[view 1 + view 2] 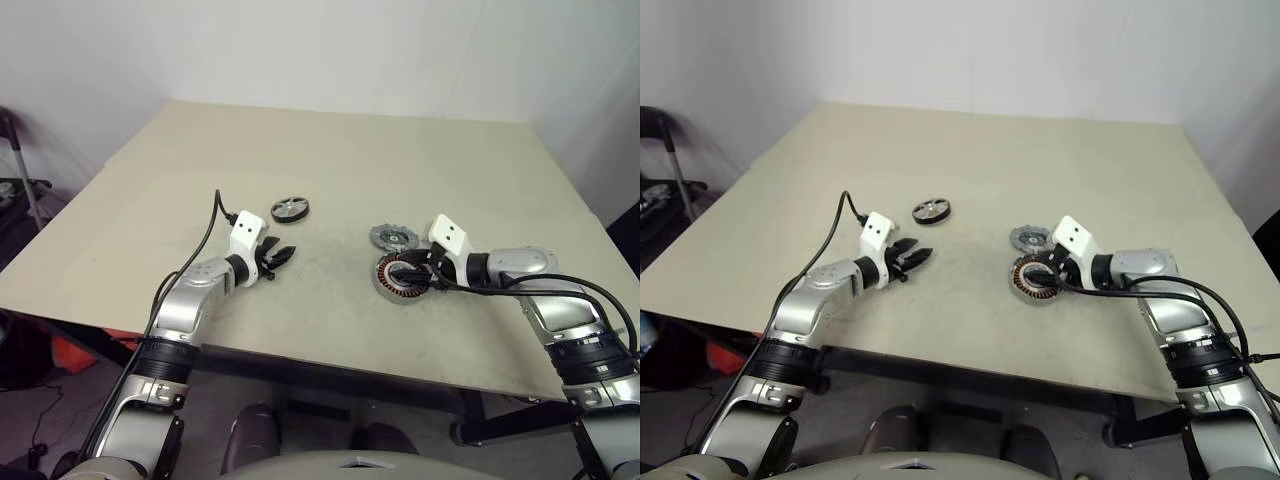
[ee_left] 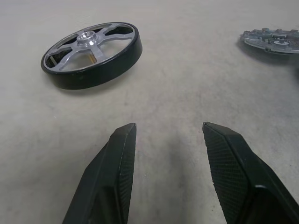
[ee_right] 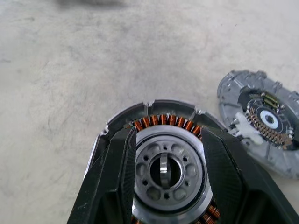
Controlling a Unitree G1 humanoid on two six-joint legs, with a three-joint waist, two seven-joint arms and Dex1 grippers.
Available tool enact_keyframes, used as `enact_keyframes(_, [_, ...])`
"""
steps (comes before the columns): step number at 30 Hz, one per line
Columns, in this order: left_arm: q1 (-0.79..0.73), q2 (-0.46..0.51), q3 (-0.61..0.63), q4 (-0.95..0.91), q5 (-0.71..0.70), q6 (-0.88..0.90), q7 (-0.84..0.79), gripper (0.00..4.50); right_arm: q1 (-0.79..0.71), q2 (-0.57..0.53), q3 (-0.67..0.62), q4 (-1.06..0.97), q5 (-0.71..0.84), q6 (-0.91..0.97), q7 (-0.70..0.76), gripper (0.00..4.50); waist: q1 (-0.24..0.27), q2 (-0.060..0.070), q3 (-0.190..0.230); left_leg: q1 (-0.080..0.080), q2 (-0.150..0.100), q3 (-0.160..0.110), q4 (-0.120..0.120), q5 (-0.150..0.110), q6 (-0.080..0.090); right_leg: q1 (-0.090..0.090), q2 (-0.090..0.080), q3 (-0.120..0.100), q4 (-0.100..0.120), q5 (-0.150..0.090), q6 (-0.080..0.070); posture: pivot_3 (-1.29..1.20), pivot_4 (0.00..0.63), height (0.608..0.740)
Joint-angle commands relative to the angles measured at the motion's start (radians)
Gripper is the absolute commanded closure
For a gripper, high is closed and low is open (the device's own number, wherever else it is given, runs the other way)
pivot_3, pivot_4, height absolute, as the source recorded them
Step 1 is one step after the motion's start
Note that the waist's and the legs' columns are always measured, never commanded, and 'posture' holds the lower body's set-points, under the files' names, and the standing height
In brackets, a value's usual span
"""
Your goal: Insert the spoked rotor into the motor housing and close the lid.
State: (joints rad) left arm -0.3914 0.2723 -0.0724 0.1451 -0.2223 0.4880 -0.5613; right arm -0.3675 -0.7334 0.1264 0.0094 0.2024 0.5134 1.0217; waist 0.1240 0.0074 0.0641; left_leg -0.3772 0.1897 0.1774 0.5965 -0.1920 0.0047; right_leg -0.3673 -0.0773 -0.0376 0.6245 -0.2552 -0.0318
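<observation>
table (image 1: 330,150) | right gripper (image 3: 166,135) straddling motor housing (image 3: 154,114); spoked rotor (image 1: 290,209) apart

Spoked rotor (image 1: 290,209) flat, apart; lid (image 1: 393,237) beside motor housing (image 1: 400,278).

no legible text, no labels, no brand marks, no numbers on any surface
</observation>
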Motion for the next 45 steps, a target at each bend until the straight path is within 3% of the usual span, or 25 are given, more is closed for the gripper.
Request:
enact_keyframes(1, [-0.021, 0.003, 0.004, -0.013, 0.001, -0.02, -0.007, 2.11, -0.023, -0.001, -0.039, 0.008, 0.018, -0.004, -0.007, 2.71, 0.0, 0.0, 0.0, 0.0, 0.0, 0.0, 0.0, 0.0, 0.0, 0.0, 0.0, 0.0, 0.0, 0.0, 0.0, 0.0, 0.0, 0.74])
enact_keyframes(7, [-0.02, 0.004, 0.001, -0.013, 0.006, -0.018, -0.008, 2.11, -0.016, -0.005, -0.039, 0.019, 0.011, -0.005, -0.018, 4.47, 0.0, 0.0, 0.0, 0.0, 0.0, 0.0, 0.0, 0.0, 0.0, 0.0, 0.0, 0.0, 0.0, 0.0, 0.0, 0.0, 0.0, 0.74])
enact_keyframes(22, [-0.011, 0.002, -0.013, -0.015, 0.016, -0.01, -0.004, 2.11, 0.063, -0.015, -0.002, -0.037, -0.009, 0.0, -0.027, 4.47, 0.0, 0.0, 0.0, 0.001, 0.0, 0.0, 0.0, 0.0, 0.0, 0.001, 0.0, 0.0, 0.0, 0.0, 0.0, 0.0, 0.0, 0.74])
enact_keyframes(38, [-0.005, 0.0, -0.007, -0.009, 0.019, -0.003, -0.002, 2.11, 0.021, -0.024, -0.06, -0.073, 0.049, 0.014, -0.022, 4.47, 0.0, 0.0, 0.0, 0.0, 0.0, 0.0, 0.0, 0.0, 0.0, 0.0, 0.0, 0.0, 0.0, 0.0, 0.0, 0.0, 0.0, 0.74])
enact_keyframes(45, [0.001, 0.003, -0.002, -0.016, 0.017, 0.003, 0.002, 2.11, 0.072, -0.008, -0.007, 0.005, 0.002, -0.004, -0.032, 4.47, 0.001, 0.0, 0.0, 0.0, 0.0, 0.0, 0.0, 0.0, 0.0, 0.001, 0.0, 0.0, 0.0, 0.0, 0.0, 0.0, 0.0, 0.74])
